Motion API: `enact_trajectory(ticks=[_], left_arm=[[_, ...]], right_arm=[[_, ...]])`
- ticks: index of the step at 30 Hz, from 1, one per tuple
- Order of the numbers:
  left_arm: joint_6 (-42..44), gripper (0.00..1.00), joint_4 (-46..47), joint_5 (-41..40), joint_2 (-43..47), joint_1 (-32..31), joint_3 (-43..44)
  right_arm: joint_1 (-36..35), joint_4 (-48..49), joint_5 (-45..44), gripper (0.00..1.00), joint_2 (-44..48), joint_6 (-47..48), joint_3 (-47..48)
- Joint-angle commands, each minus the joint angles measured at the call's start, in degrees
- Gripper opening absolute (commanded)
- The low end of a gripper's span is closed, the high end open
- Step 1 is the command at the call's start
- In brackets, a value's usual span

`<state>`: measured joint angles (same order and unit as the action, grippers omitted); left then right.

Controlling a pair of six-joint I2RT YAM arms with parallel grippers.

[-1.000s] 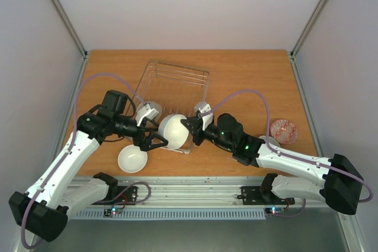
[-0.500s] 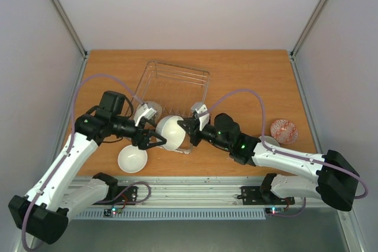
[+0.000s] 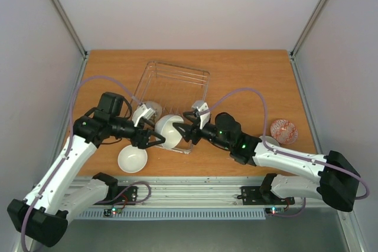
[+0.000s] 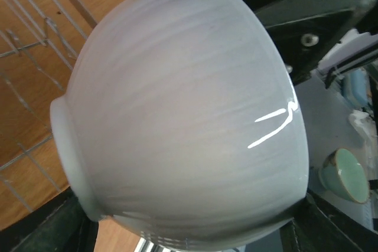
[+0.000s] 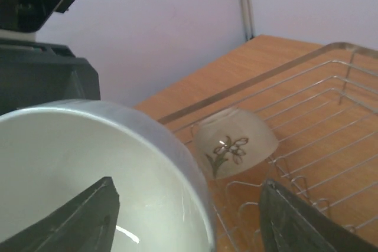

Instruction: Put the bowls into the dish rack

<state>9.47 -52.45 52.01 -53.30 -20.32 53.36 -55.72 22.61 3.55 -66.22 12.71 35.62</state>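
The left gripper (image 3: 158, 136) is grasping the big white bowl (image 3: 168, 132). In the left wrist view one finger (image 4: 53, 231) is by the bowl's foot and the other is by its rim, and both look pressed against it. The bowl is tipped on its side, right at the near edge of the rack (image 3: 195, 81). I cannot tell if it touches the wires.

The right gripper (image 3: 182, 131) has let go. Its fingers (image 5: 88, 216) are spread apart, one inside the bowl and one outside. The rim is between them, and neither finger squeezes it.

One bowl is in the rack, at the near left corner. It is the flower bowl (image 5: 236, 141), white with a brown sprig on its side.

A small white bowl (image 3: 132, 159) sits open side up on the table (image 3: 248, 69), in front of the rack and just beside the left arm. A red bowl (image 3: 284, 131) sits far off on the right side, well apart from the rack.

The left wrist view also shows a little green bowl (image 4: 345, 175) in the background, but I cannot tell where it stands.
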Motion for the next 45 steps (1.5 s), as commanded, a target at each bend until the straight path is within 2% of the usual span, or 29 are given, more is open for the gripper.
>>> enact_trajectory(ticks=[1,4,6,11,16,21,36,45], left_arm=[[0.2,0.0,5.8,-4.9,2.4,0.0,0.7],[-1.5,0.0,8.3,-11.6,2.5,0.0,2.5],[-2.3,0.0,9.3,-18.7,1.5,0.0,4.2],[-2.7,0.0,9.9,-28.2,-4.2,-1.4,8.1],[-2.5,0.0,10.8,-41.6,-8.7,-6.9,10.2],[-1.5,0.0,11.2,-50.4,-11.6,-13.0,10.7],[0.9,0.0,13.5,-61.7,-18.8,-18.7,10.9],[1.3,0.0,12.2,-62.6,-22.2,-20.7,12.2]], right_arm=[[-0.2,-3.1,-5.9,0.67,4.4,0.8,1.9],[-0.1,-8.0,-11.5,0.72,9.0,1.8,1.7],[-0.1,-13.8,-14.6,0.73,11.0,2.4,2.7],[-0.2,-22.0,-21.3,0.73,15.1,2.1,3.9],[-0.2,-32.8,-29.7,0.73,16.7,-1.3,6.7],[-0.2,-42.1,-36.2,0.73,13.9,-5.7,9.5],[-0.1,-41.6,-34.2,0.73,12.6,-7.7,7.4],[-0.1,-41.3,-34.5,0.73,12.6,-7.6,6.8]])
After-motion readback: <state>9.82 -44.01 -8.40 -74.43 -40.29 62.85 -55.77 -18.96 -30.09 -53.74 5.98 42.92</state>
